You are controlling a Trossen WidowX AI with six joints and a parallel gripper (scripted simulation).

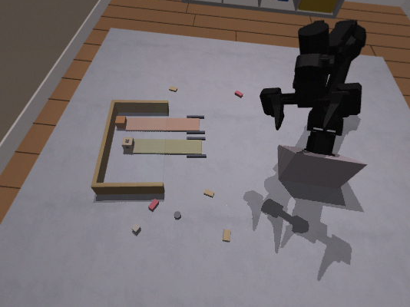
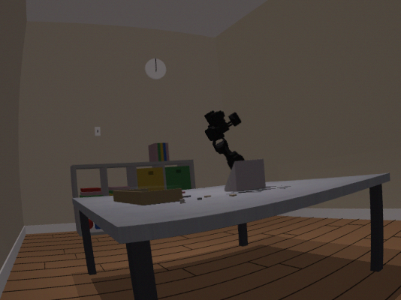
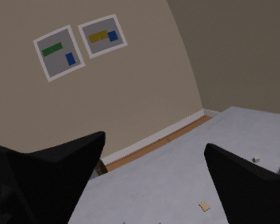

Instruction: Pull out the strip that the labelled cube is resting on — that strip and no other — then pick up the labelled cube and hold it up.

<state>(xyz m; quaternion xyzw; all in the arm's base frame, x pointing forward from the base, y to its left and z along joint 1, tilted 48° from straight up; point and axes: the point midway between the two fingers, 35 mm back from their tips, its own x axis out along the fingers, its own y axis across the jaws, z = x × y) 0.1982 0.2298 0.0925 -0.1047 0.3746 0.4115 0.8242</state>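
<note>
- labelled cube (image 1: 127, 143): pale beige, dark mark on it, sits at the yellowish strip's (image 1: 169, 146) inner end
- strip's flat, kinda long
- gripper's (image 1: 301, 118) (image 3: 156, 141) wide open, nothing in it
</note>
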